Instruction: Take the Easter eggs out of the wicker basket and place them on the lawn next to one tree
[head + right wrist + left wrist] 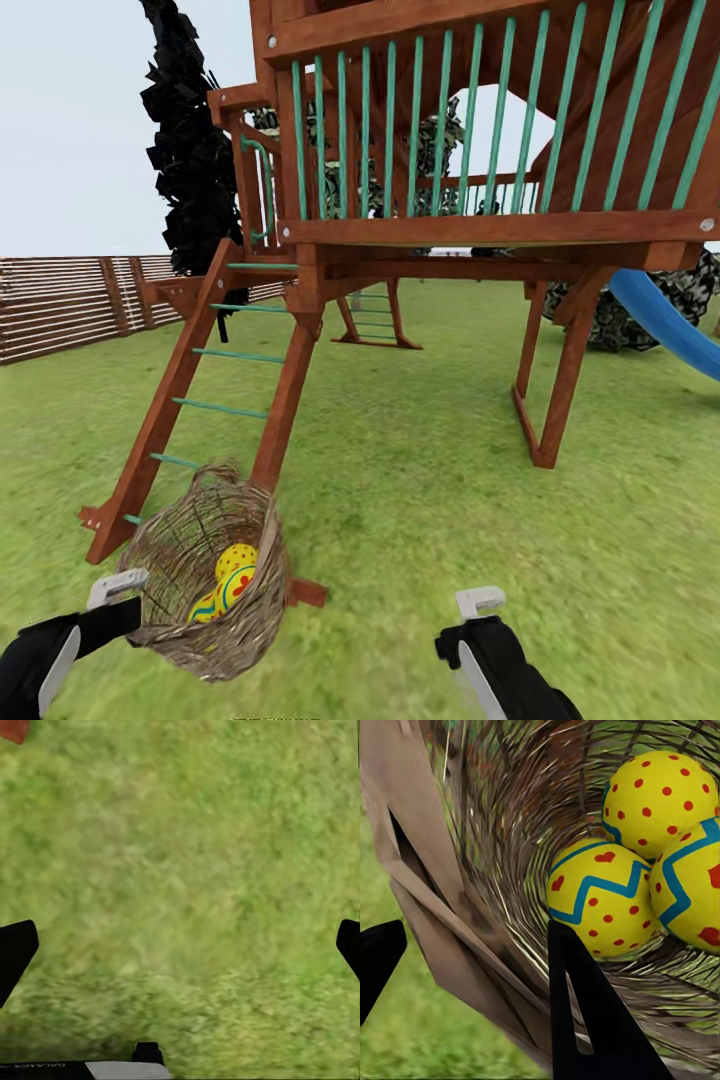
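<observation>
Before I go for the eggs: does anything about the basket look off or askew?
Yes. The wicker basket is tipped over, its mouth facing the left gripper, with one finger inside the rim. The three Easter eggs are piled against its lower wall. Nothing has spilled onto the lawn.

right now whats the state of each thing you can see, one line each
wicker basket: tipped toward the robot, held up off the lawn, rim between the left gripper's fingers
three Easter eggs: all inside the basket, bunched together
left gripper: closed on the basket's rim, one finger inside the basket, one outside
right gripper: open, empty, over bare grass
</observation>
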Tool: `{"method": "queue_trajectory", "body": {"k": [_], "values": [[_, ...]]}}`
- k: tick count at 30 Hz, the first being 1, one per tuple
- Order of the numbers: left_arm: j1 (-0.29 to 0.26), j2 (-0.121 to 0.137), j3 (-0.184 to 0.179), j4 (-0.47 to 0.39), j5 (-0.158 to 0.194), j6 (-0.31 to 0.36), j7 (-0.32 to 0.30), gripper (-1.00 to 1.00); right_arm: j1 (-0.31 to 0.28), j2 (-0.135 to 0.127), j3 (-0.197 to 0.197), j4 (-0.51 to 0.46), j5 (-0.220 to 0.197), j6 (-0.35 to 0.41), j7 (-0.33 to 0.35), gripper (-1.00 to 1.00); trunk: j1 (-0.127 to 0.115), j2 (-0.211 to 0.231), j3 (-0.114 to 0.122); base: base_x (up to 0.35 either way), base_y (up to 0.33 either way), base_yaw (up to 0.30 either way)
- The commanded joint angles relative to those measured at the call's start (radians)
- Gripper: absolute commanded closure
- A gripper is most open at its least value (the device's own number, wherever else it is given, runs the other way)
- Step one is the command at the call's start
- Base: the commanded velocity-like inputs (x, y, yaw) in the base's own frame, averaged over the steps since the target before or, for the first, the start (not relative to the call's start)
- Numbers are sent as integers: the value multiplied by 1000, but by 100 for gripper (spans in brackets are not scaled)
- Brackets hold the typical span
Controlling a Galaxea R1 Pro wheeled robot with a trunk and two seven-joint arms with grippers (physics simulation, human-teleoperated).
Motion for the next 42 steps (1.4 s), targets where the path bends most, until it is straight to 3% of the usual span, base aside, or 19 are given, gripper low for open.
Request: {"method": "queue_trajectory", "body": {"k": [1,2,3,5,14,42], "values": [[-1,-1,2,2,21,8,-4,100,0,-19,-58,-1,-15,9,48,-100,0,-1,0,0,0,243],[-1,-1,0,4,21,8,-3,100,0,-70,-84,-3,-16,25,116,-100,0,-1,0,0,0,235],[-1,-3,-1,5,21,8,-3,100,0,-104,-99,-3,-16,32,145,-100,0,-1,0,0,0,227],[-1,-6,-1,6,20,8,-3,100,0,-128,-108,-2,-15,36,162,-100,0,-1,0,0,0,210],[-1,23,2,6,23,8,-3,100,0,-118,-105,-2,-3,31,161,-100,0,-1,0,0,0,196],[-1,21,0,18,23,6,-5,100,0,-112,-99,-1,-1,29,159,-100,0,-1,0,0,0,194]]}}
